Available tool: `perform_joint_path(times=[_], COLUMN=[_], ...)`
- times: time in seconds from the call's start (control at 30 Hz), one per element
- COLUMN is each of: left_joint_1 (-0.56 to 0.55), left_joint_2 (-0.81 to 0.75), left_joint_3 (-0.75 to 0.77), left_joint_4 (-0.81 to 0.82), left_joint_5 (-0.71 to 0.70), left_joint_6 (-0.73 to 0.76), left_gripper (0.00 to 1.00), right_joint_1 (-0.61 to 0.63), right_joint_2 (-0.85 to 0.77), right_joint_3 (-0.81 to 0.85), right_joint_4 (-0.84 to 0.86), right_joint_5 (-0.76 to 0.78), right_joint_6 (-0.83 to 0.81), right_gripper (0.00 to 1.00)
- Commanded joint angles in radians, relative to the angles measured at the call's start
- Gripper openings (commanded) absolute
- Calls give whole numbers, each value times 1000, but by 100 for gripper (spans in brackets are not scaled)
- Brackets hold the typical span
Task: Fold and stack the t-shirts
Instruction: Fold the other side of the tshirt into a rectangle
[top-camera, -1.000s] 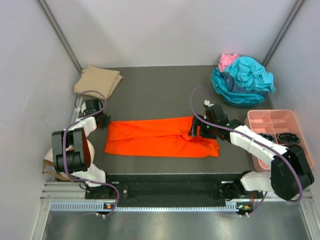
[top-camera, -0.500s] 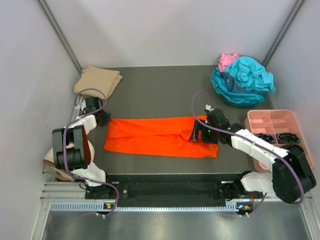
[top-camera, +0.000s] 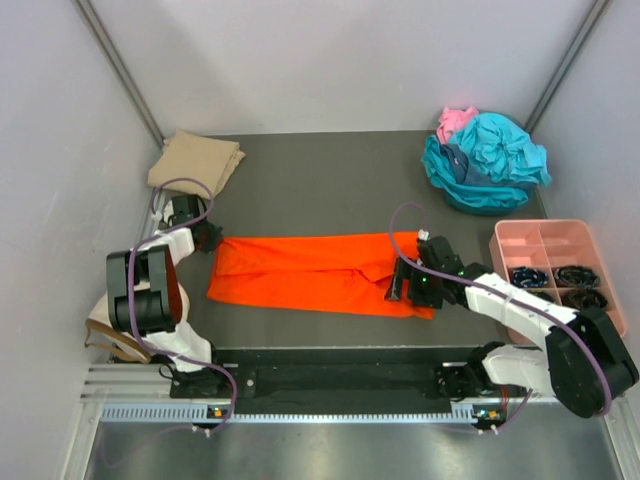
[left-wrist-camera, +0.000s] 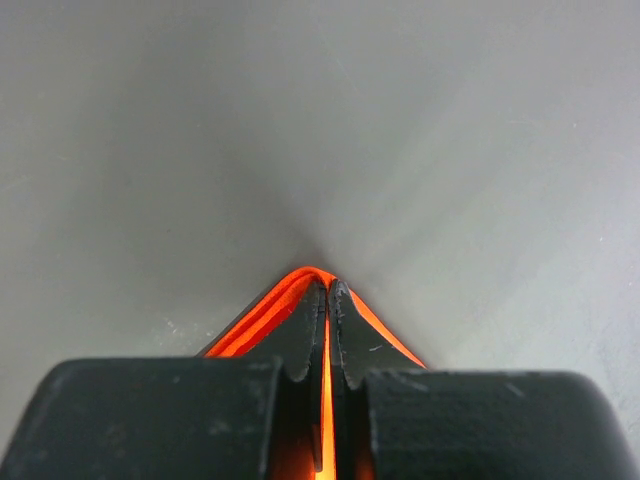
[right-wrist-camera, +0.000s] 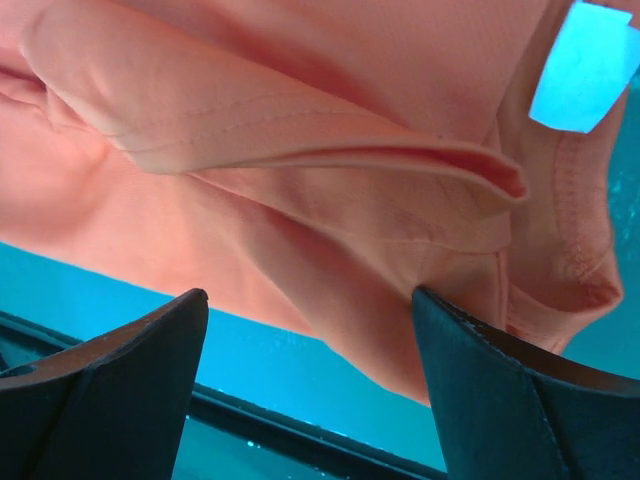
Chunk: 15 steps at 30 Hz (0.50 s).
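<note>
place: it looked like a robot test cell in a lab.
walls: plain pale panels (top-camera: 330, 60) closed in three sides.
bench: a dark mat (top-camera: 320, 190) covered the table, with an aluminium rail (top-camera: 300, 385) along the near edge.
machines: a left arm (top-camera: 150, 290) and a right arm (top-camera: 510, 300) stood bolted there, cables showing.

A dark grey desk (top-camera: 320, 180) sits boxed by pale, evenly lit walls (top-camera: 330, 60). Metal struts (top-camera: 120, 70) run off toward 11 and 1 o'clock; a ribbed aluminium rail (top-camera: 330, 411) spans 6 o'clock.
</note>
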Motion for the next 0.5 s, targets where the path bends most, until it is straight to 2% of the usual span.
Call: perform_joint_path(times=[0.0, 0.47], left_joint_1=[5, 5], left_joint_2=[10, 45], left_joint_3=[40, 83], left_joint_4=[47, 38], left_joint_5=[2, -26], left_joint_6=[-8, -3], left_gripper=[0, 0], right_joint_1=[9, 9], right_joint_2=[7, 39], right_joint_3=[-39, -91], right_joint_4=[47, 61], right_joint_5=[6, 41], right_joint_6=[38, 61], right_gripper=[84, 87])
